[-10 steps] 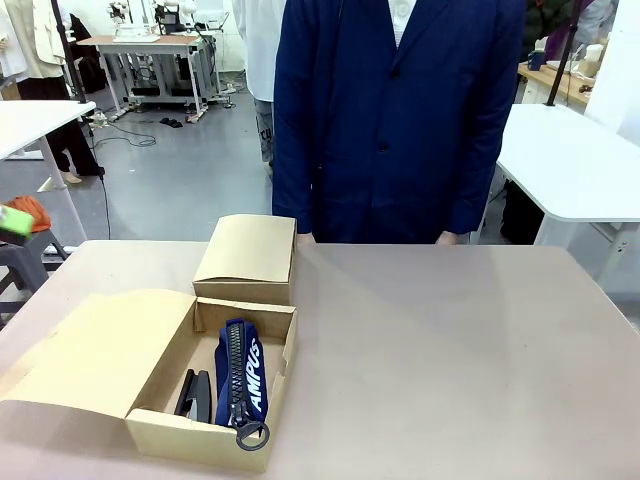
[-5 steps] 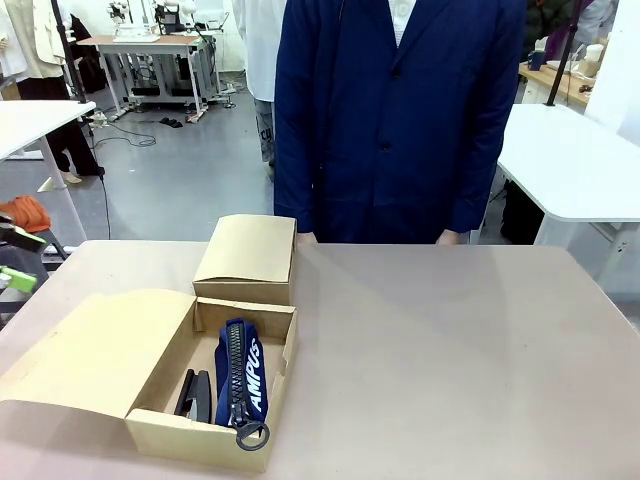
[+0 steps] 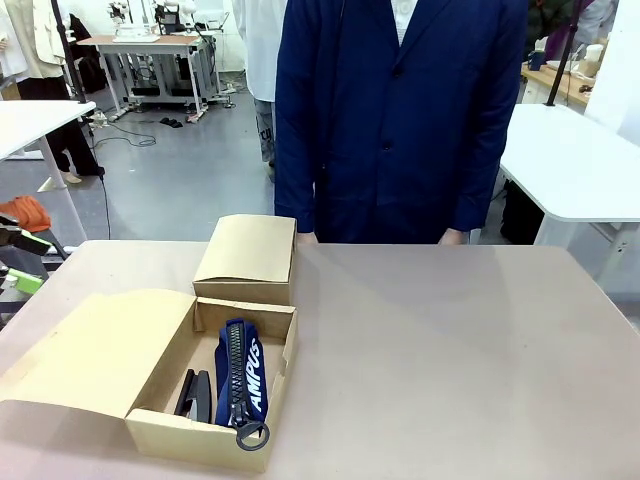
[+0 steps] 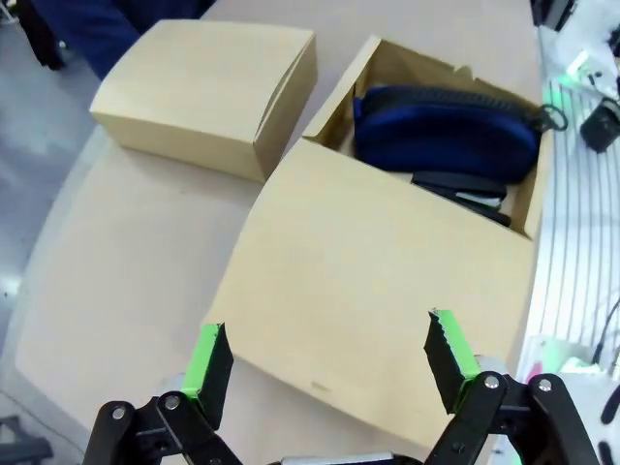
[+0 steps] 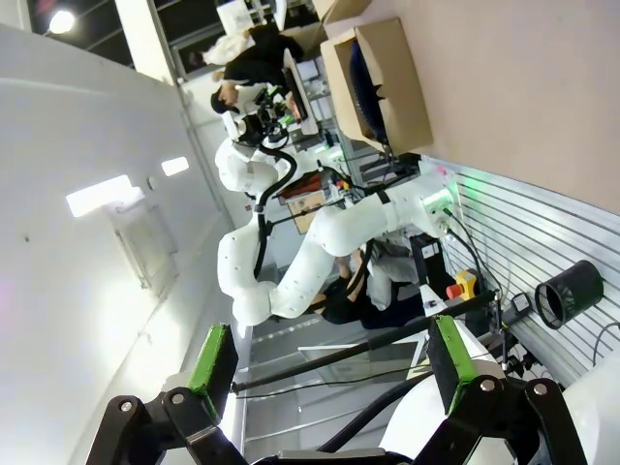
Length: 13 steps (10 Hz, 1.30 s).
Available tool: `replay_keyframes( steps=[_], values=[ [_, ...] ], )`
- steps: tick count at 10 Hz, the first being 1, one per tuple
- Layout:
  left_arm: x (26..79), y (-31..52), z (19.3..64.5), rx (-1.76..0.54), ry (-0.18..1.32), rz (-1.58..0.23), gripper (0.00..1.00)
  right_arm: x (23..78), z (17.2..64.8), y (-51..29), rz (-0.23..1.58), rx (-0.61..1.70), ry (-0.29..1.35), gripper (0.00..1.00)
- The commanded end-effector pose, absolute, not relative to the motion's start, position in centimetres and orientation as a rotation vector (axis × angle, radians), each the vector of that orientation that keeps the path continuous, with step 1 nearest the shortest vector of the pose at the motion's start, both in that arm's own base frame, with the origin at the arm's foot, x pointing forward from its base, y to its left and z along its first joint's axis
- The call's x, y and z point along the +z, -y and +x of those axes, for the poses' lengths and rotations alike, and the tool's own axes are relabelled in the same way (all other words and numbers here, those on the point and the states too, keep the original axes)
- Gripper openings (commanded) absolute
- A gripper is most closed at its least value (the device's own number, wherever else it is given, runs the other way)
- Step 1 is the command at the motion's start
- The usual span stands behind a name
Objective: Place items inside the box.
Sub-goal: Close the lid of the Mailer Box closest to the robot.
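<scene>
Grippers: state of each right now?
Left gripper: open, holding nothing, above the box flap.
Right gripper: open, holding nothing.

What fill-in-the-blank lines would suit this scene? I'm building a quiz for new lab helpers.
1. The navy pencil case lies inside the open ____.
2. Beside it in the open box lies a black ____.
3. Behind the open box stands a second box with its lid ____.
4. The left gripper hangs over the flap with its jaws ____.

Missing words: box; stapler; closed; open
</scene>
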<state>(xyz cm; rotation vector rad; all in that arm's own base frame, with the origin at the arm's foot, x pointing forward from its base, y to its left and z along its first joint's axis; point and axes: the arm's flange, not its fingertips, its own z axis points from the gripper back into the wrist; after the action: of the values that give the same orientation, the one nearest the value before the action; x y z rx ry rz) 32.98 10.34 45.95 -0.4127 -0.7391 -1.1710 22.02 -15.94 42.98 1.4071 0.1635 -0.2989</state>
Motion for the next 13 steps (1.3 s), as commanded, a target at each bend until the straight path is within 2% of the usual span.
replay_keyframes(
  steps=[1,3,5,7,9,13],
  values=[
    [43.9,-14.8,36.2,-1.298,0.797,-0.404,1.0,43.6,22.0,15.8,1.424,-0.316,-0.168,1.0],
    [44.1,-18.8,38.1,-1.388,0.873,-0.419,1.0,43.6,22.0,15.8,1.424,-0.316,-0.168,1.0],
    [42.2,-21.3,39.1,-1.374,0.758,-0.332,1.0,43.6,22.0,15.8,1.424,-0.316,-0.168,1.0],
    [39.4,-21.9,38.7,-1.408,0.603,-0.335,1.0,43.6,22.0,15.8,1.424,-0.316,-0.168,1.0],
    [36.8,-21.1,38.7,-1.426,0.516,-0.373,1.0,43.6,22.0,15.8,1.424,-0.316,-0.168,1.0],
    [31.8,-18.6,37.6,-1.431,0.473,-0.539,1.0,43.6,22.0,15.8,1.424,-0.316,-0.168,1.0]
  ],
)
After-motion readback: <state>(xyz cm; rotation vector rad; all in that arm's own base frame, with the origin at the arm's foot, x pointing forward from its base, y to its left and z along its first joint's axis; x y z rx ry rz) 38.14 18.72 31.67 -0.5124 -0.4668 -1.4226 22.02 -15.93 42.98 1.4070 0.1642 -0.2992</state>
